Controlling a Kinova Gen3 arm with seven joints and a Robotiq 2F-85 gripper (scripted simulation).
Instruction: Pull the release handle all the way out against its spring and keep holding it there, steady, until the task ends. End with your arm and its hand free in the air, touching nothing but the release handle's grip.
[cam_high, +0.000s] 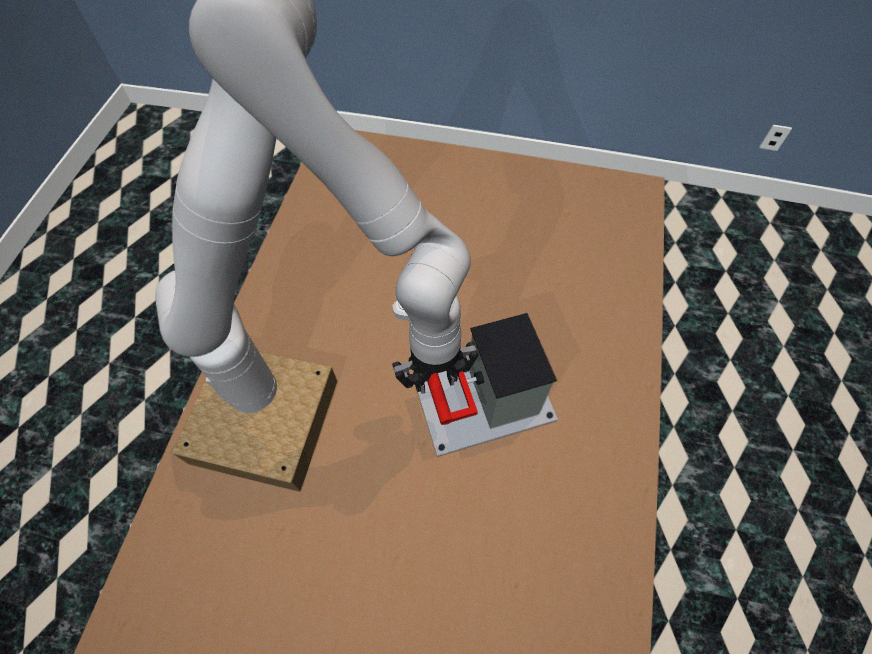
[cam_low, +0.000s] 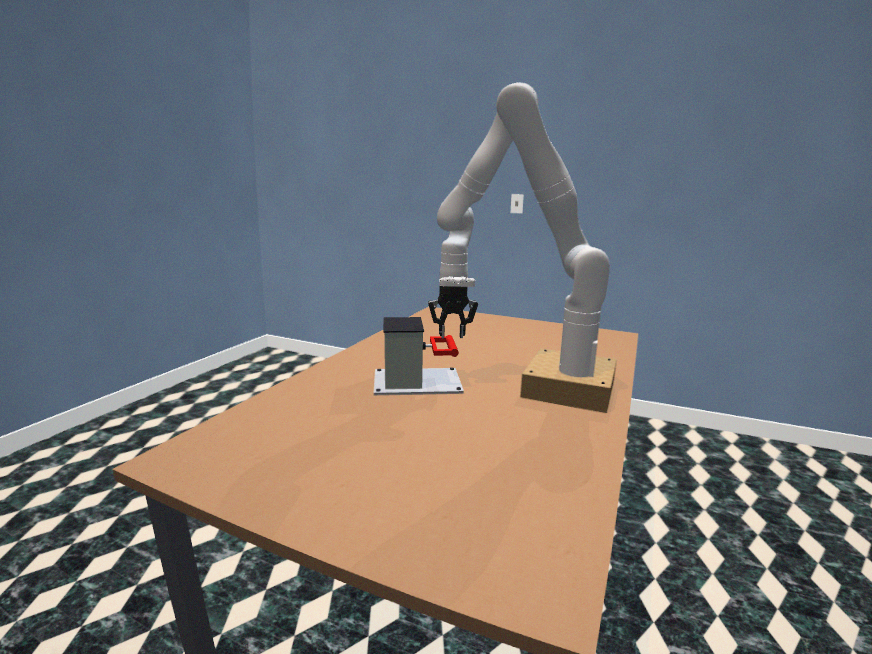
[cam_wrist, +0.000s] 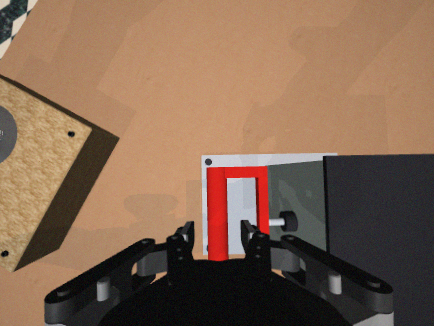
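Note:
The red release handle (cam_high: 442, 402) (cam_low: 443, 340) (cam_wrist: 217, 210) is a U-shaped loop sticking out from a grey housing with a black top (cam_high: 510, 355) (cam_low: 402, 359) (cam_wrist: 375, 215). The housing sits on a light grey baseplate (cam_high: 457, 436) (cam_low: 440, 383) (cam_wrist: 245, 161). A short white rod (cam_wrist: 278, 221) joins the handle to the housing. My gripper (cam_high: 438, 378) (cam_low: 450, 329) (cam_wrist: 217, 230) points straight down just above the handle's outer grip bar. Its fingers are half open, one on each side of the bar in the wrist view, and they grip nothing.
The arm's tan base block (cam_high: 253, 436) (cam_low: 563, 390) (cam_wrist: 35, 165) stands on the brown table (cam_high: 422, 549) (cam_low: 394, 478), to the side of the baseplate away from the housing. The housing rises close beside the gripper's fingers.

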